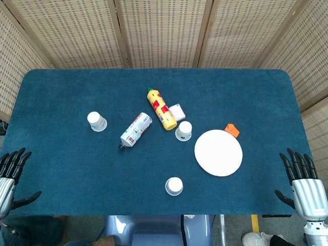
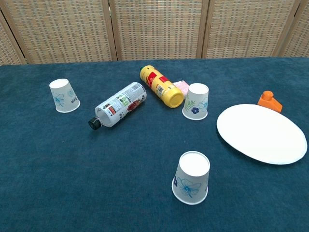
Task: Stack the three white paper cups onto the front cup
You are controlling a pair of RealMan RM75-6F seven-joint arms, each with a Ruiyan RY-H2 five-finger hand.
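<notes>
Nothing has been stacked yet: the three white paper cups all stand upside down and well apart on the blue bench [image 1: 61, 174], so the task looks to be at its very start, with the first reach not yet begun. The front cup [image 1: 174, 186] sits near the front edge, about midway along it; the middle cup [image 1: 183, 130] stands further back and slightly to the right, just beside the base of a lying yellow bottle [image 1: 161, 108] and close to the white plate [image 1: 218, 152]; the left cup [image 1: 96, 121] stands alone toward the left edge. The left hand [image 1: 11, 171] hovers at the front left corner with its fingers spread and nothing in it, and the right hand [image 1: 303, 182] hovers at the front right corner, likewise open-fingered and empty. Both show only in the head view. As I judge it, the next move calls for one hand to travel to a rear cup, close around its wall, lift it clear and lower it over the front cup. The right hand seems the natural choice for the middle cup, but the approach is crowded: the yellow bottle, a small pink box [image 1: 177, 111] and the plate all lie near, so fingers should come from the open front side. The clear bottle [image 1: 136, 129] lying between the left and middle cups could roll if brushed.
</notes>
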